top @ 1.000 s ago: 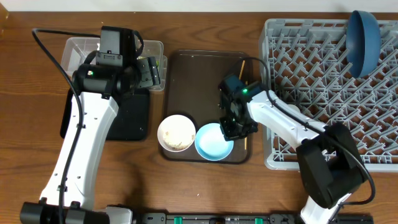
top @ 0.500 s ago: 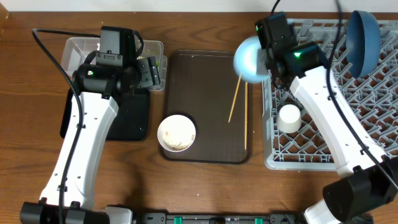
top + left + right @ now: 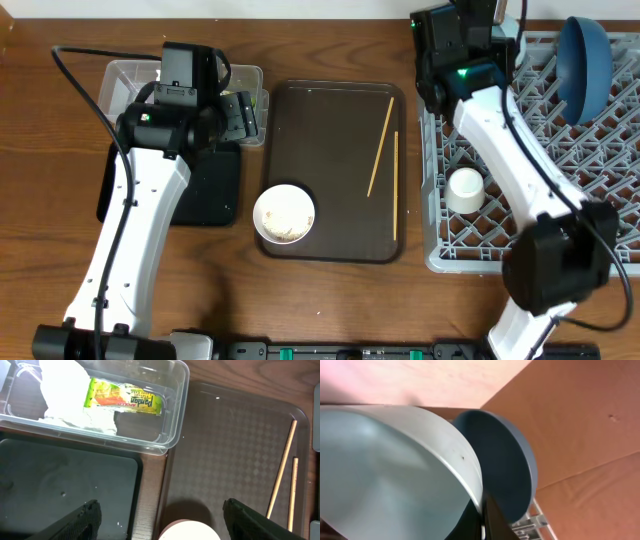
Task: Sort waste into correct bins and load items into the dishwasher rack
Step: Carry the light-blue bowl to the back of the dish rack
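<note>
My right gripper [image 3: 483, 521]: pinched tight on the rim of the light blue bowl [image 3: 385, 475]. My left gripper [image 3: 161, 510]: spread wide, holding nothing.

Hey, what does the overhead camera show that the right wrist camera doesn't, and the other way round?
Only overhead: the white cup in the grey rack, two chopsticks and the white bowl on the brown tray. Only right wrist: most of the light blue bowl, filling much of the view's left half. Both: the dark blue dish and some of that rack.
</note>
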